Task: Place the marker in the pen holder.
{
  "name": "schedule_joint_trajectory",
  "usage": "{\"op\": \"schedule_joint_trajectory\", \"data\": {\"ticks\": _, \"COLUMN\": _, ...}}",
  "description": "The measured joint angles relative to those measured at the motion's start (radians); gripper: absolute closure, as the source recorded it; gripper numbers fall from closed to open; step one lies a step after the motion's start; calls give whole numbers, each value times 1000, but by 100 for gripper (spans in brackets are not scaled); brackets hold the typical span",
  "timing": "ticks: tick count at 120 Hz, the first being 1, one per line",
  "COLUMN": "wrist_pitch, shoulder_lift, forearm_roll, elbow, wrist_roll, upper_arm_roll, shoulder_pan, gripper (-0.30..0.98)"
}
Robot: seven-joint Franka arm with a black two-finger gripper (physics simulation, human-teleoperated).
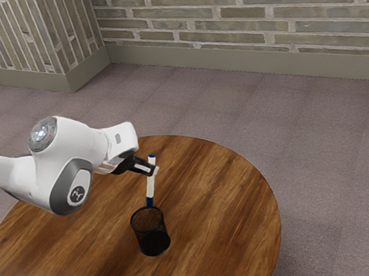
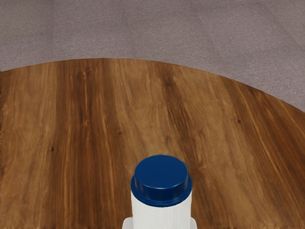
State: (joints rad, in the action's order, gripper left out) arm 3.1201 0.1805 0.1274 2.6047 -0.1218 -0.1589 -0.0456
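From exterior view's nine o'clock, see gripper (image 1: 153, 170) pinched both sides on marker (image 1: 150, 186), upper barrel, near upright. Likely light, stiff, slick; keep hold there, lower end free. At six o'clock, note black mesh pen holder (image 1: 152, 236), rim near lower tip, likely snag point, easily tipped; toward three o'clock, wooden table (image 1: 220, 181)

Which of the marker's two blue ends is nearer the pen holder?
The lower end, seen in the exterior view right by the pen holder. The upper end sticks up above the hand.
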Motion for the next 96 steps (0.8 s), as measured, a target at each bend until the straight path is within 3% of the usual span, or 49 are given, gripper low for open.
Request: {"op": "schedule_joint_trajectory", "data": {"ticks": 96, "wrist_pitch": -18, "shoulder_lift": 204, "forearm_roll": 40, "elbow": 157, "wrist_roll": -16, "upper_arm_roll": -77, "shoulder_pan": 0, "gripper": 73}}
